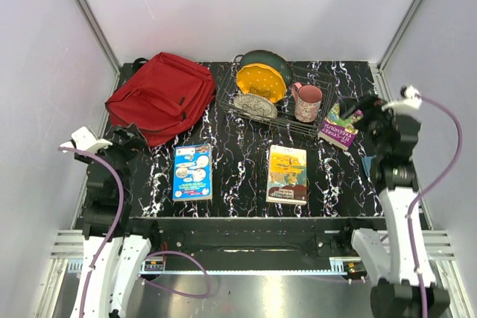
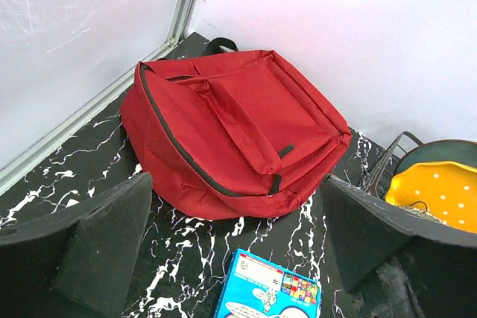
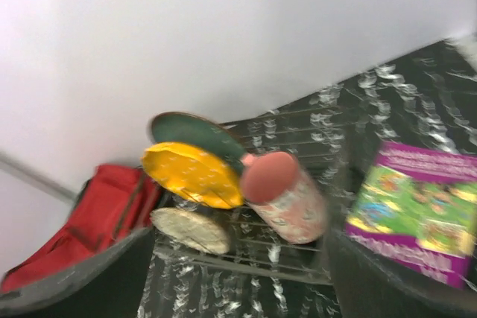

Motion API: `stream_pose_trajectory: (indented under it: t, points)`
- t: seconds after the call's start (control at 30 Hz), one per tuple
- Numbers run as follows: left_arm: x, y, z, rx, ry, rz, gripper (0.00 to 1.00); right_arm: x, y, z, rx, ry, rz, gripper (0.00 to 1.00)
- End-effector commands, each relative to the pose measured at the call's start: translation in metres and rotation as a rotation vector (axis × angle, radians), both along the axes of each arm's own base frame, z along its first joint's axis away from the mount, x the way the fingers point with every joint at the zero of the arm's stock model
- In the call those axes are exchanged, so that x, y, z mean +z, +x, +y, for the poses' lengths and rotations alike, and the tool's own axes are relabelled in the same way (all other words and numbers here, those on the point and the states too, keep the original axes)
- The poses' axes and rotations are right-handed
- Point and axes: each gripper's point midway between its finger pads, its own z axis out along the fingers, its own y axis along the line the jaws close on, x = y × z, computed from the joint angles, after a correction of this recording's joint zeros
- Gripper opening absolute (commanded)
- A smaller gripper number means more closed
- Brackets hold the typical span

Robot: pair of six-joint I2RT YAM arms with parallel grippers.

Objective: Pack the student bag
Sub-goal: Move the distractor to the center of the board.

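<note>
1. student bag [image 1: 162, 96]: big red backpack, lies flat at the far-left corner of the black marbled tabletop [image 1: 240, 156], front pocket facing up
2. Left wrist view shows the bag [image 2: 231, 128] with its black zips closed, so the inside is hidden and I can't tell what it contains
3. wire rack [image 1: 297, 127]: at the far middle of the tabletop, just right of the bag; can't tell whether the two touch
4. In the rack, all tilted on edge: green plate [image 1: 270, 59] at the back, yellow plate [image 1: 261, 80] overlapping its front, speckled beige plate [image 1: 256, 105] lowest and nearest
5. pink mug [image 1: 308, 102]: inside the rack at its right end, upright, mouth up, handle toward the plates
6. purple book [image 1: 339, 130]: on the tabletop just beside the rack's right end, turned at an angle, partly covered by the right arm in the top view
7. blue book [image 1: 192, 172] and yellow book [image 1: 288, 174]: flat on the tabletop toward the near edge, well apart from each other, both outside the bag; the blue one is nearer the bag, not touching it
8. left gripper [image 1: 128, 139]: over the near-left of the tabletop, aimed at the bag, jaws released wide, nothing between the fingers [image 2: 97, 247]
9. right gripper [image 1: 356, 108]: over the right side by the purple book, jaws spread wide, grasping nothing; its wrist view is blurred, with the mug and purple book showing between the fingers [image 3: 89, 277]
</note>
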Motion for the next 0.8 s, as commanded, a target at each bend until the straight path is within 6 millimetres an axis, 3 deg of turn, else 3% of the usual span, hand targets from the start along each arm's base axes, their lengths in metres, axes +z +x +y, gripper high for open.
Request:
stream_pose_trajectory:
  t: [0.0,0.07,0.13,0.17,0.2,0.23,0.33,0.4,0.47,0.5,0.6,0.77]
  points:
    - [0.008,-0.01,0.002,0.014,-0.027,0.051,0.99,-0.003,0.007,0.069,0.435,0.043,0.197,1.0]
    - [-0.024,-0.021,0.016,0.165,-0.158,0.196,0.99,-0.01,0.008,0.079,0.449,0.012,0.223,1.0]
    - [-0.022,-0.012,0.006,0.095,-0.134,0.262,0.99,-0.014,0.009,0.088,0.452,-0.056,0.213,1.0]
    - [-0.023,-0.009,-0.002,0.013,-0.041,0.315,0.99,-0.014,0.004,0.108,0.515,-0.073,0.224,1.0]
    - [-0.018,-0.004,-0.009,-0.043,-0.012,0.326,0.99,-0.032,0.007,0.118,0.552,-0.071,0.306,1.0]
    - [-0.025,0.0,-0.014,-0.072,-0.005,0.373,0.99,-0.028,0.009,0.127,0.57,-0.067,0.321,1.0]
    - [-0.036,0.006,-0.017,-0.109,0.033,0.428,0.99,-0.048,0.018,0.146,0.578,-0.041,0.377,1.0]
    - [-0.053,0.005,-0.017,-0.105,0.029,0.459,0.99,-0.05,0.021,0.158,0.588,-0.033,0.359,1.0]
    - [-0.061,0.005,-0.02,-0.115,0.014,0.465,0.99,-0.061,0.016,0.168,0.62,-0.022,0.428,1.0]
    - [-0.063,0.006,-0.023,-0.133,0.011,0.463,0.99,-0.074,0.014,0.181,0.657,-0.028,0.477,1.0]
    - [-0.062,0.01,-0.031,-0.182,0.012,0.445,0.99,-0.088,0.007,0.207,0.722,-0.044,0.496,1.0]
    - [-0.069,0.008,-0.029,-0.177,0.023,0.486,0.99,-0.107,0.002,0.233,0.805,0.009,0.524,0.99]
